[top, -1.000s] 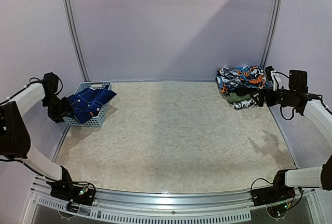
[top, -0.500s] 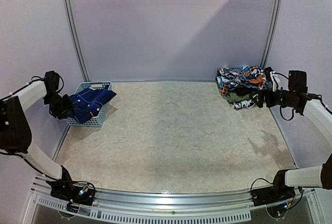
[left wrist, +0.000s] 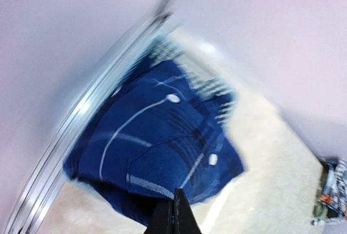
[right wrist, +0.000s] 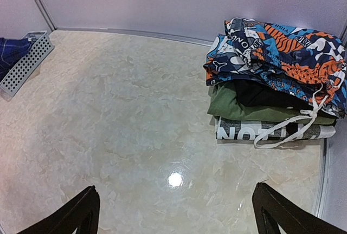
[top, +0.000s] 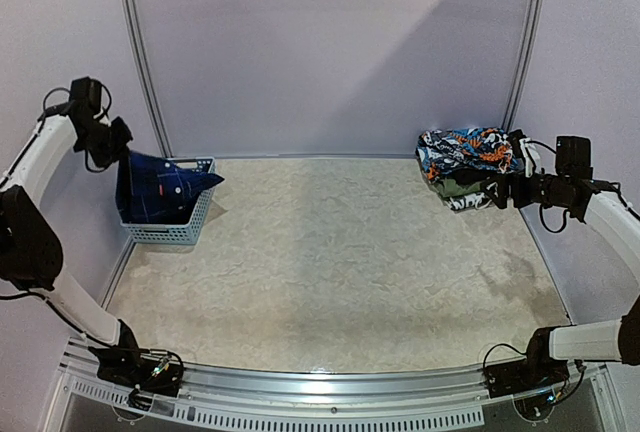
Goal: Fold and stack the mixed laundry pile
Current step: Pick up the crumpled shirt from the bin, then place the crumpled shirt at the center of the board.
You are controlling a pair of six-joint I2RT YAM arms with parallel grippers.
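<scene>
The blue-and-black plaid shirt (top: 155,189) hangs half lifted out of the light-blue basket (top: 188,228) at the far left. My left gripper (top: 121,148) is raised above the basket and is shut on the shirt's upper edge. In the left wrist view, which is blurred, the closed fingertips (left wrist: 174,204) pinch the edge of the shirt (left wrist: 157,142). A stack of folded garments (top: 466,166) lies at the far right: patterned shorts on top, green and grey pieces below. My right gripper (top: 506,190) hovers open beside that stack (right wrist: 274,77), its fingers (right wrist: 81,213) wide apart over bare table.
The pale marbled table (top: 340,262) is closed in by lilac walls at the back and both sides. The basket (right wrist: 26,60) stands close against the left wall. A white drawstring (right wrist: 290,128) trails from the stack's near side.
My left gripper has shut on the plaid shirt and risen, pulling the shirt up from the basket. The right arm and the stack have stayed still.
</scene>
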